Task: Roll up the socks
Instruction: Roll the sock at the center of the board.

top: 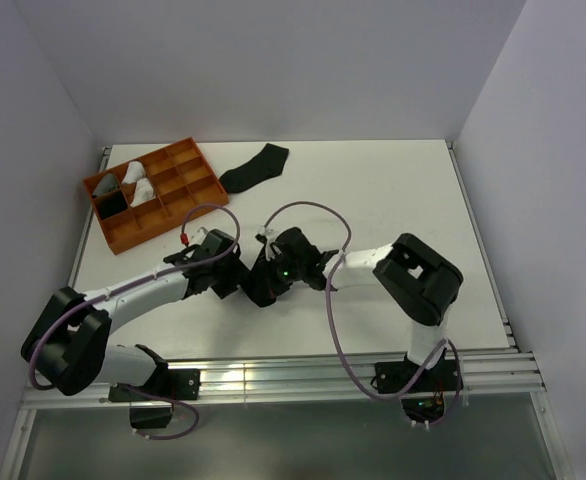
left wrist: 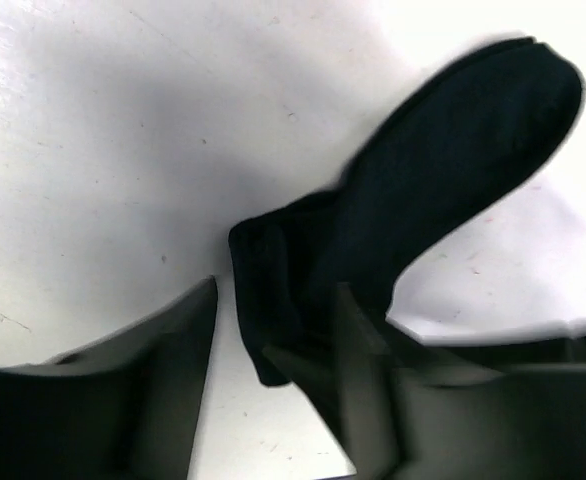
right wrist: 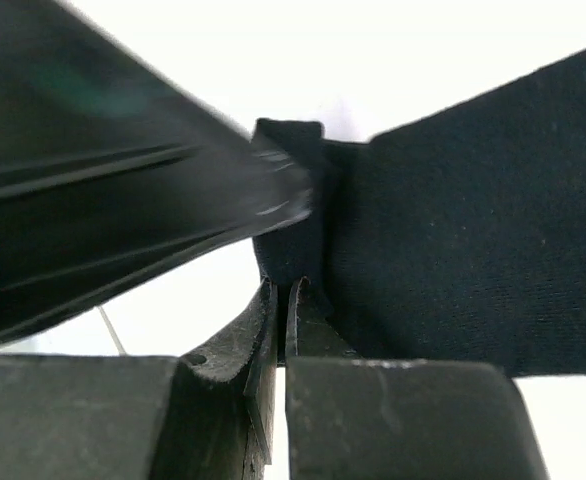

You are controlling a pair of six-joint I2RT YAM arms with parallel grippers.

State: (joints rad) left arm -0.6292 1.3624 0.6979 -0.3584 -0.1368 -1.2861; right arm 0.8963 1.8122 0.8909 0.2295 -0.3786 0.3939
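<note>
A black sock [left wrist: 453, 150] lies on the white table, its bunched end [left wrist: 273, 290] reaching between the fingers of my left gripper [left wrist: 273, 315]. That gripper is open, and its left finger stands clear of the cloth. My right gripper [right wrist: 283, 288] is shut on a fold of the same black sock [right wrist: 473, 230]. From above, both grippers meet at the table's middle, left [top: 241, 278] and right [top: 271, 282], and they partly hide this sock. Another black sock [top: 255, 168] lies flat at the back of the table.
An orange compartment tray [top: 178, 190] sits at the back left, with white and grey rolled socks in its left cells. The left gripper's finger [right wrist: 123, 200] crosses the right wrist view just above the pinched fold.
</note>
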